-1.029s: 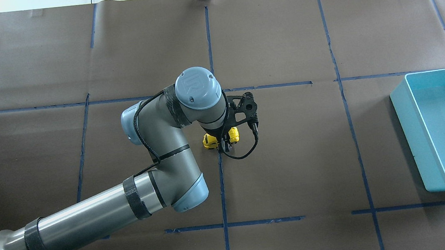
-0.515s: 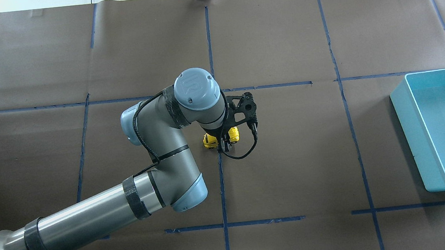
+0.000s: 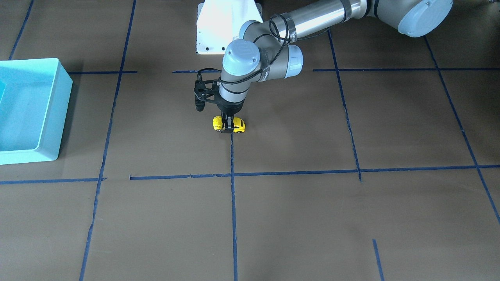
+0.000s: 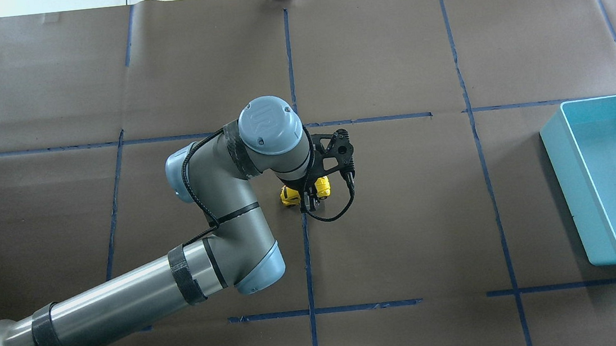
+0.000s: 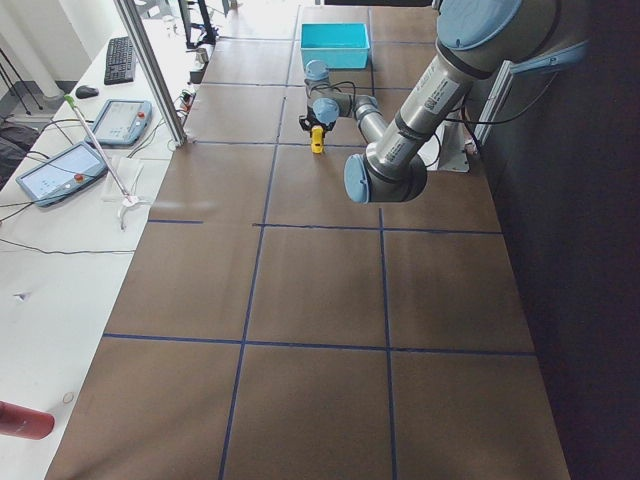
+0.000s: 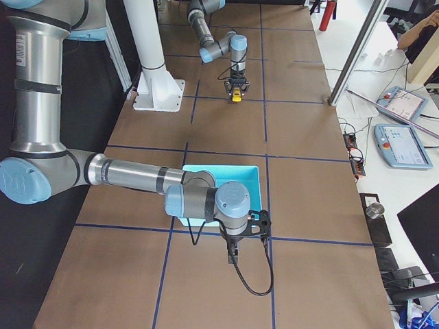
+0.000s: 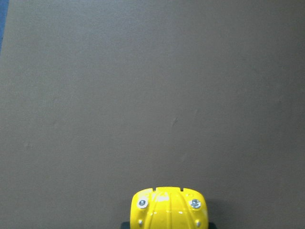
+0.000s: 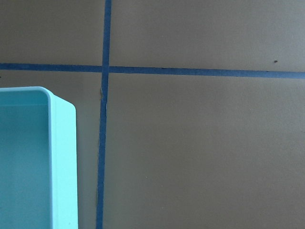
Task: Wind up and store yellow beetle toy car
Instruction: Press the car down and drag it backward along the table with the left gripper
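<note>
The yellow beetle toy car (image 3: 236, 125) is tiny and sits at table level near the centre tape cross. My left gripper (image 3: 227, 127) comes straight down over its middle and is shut on it, fingers on its two sides. From overhead, the yellow beetle toy car (image 4: 321, 186) shows on both sides of the left gripper (image 4: 309, 199). Only its rounded end (image 7: 167, 207) appears at the bottom of the left wrist view. My right gripper (image 6: 232, 259) hangs beside the turquoise bin (image 6: 226, 169); whether it is open or shut I cannot tell.
The turquoise bin (image 4: 568, 170) stands between my two arms with nothing visible in it; its corner (image 8: 62, 157) shows in the right wrist view. Blue tape lines (image 4: 306, 252) grid the brown table cover. A white mounting plate (image 3: 218, 31) lies by the robot's base.
The left arm's wrist and the gripped car have hardly moved. The grip has not changed.
</note>
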